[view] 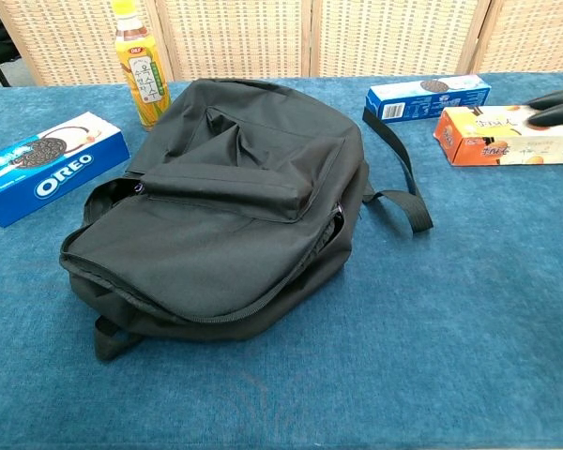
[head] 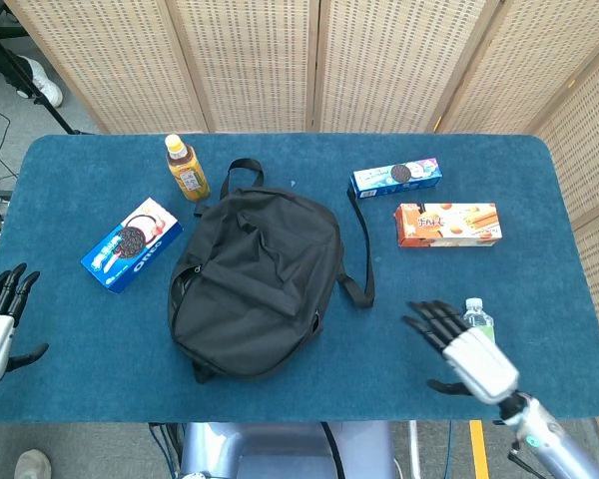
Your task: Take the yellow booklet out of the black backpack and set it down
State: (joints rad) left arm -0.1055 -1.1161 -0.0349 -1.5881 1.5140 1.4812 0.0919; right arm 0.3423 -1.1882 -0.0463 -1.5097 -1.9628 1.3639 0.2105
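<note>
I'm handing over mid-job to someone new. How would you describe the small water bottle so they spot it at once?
Start at the black backpack in the middle of the blue table, then look toward the table's near right corner. The small water bottle lies there, just behind the right robot hand, which partly hides it. Unlike the orange tea bottle at the far left, it is clear with a green label.
</note>
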